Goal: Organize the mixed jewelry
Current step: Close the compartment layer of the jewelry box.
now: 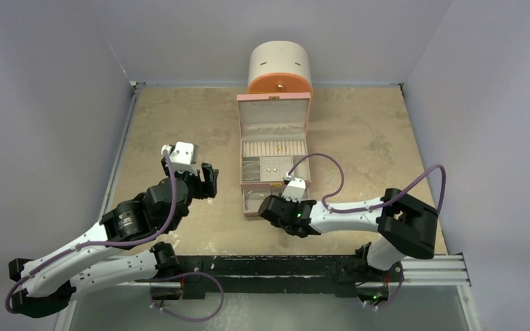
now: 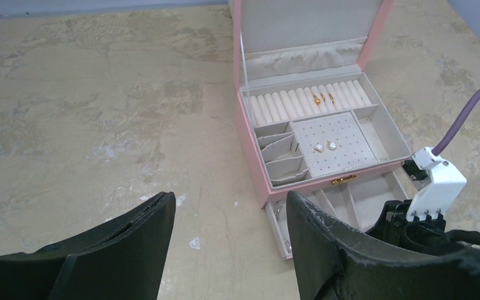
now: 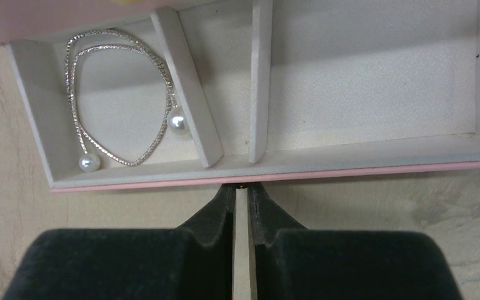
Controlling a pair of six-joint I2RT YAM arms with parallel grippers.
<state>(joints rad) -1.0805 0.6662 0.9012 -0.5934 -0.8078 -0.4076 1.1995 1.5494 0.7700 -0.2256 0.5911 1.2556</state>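
Found the silvery bangle (image 3: 177, 121) lying in the leftmost compartment of the pulled-out drawer (image 3: 287, 164), upper left of the right wrist view. Saw the right fingers (image 3: 222, 209) nearly closed, pinching the tiny gold knob (image 3: 242, 185) on the drawer's front. Noted the left fingers (image 2: 144, 231) spread wide, empty, above the counter (image 2: 100, 94).

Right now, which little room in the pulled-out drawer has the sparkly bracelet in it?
The end compartment, leftmost in the right wrist view: it holds the silvery bangle with two pearl beads. The other two compartments look bare.
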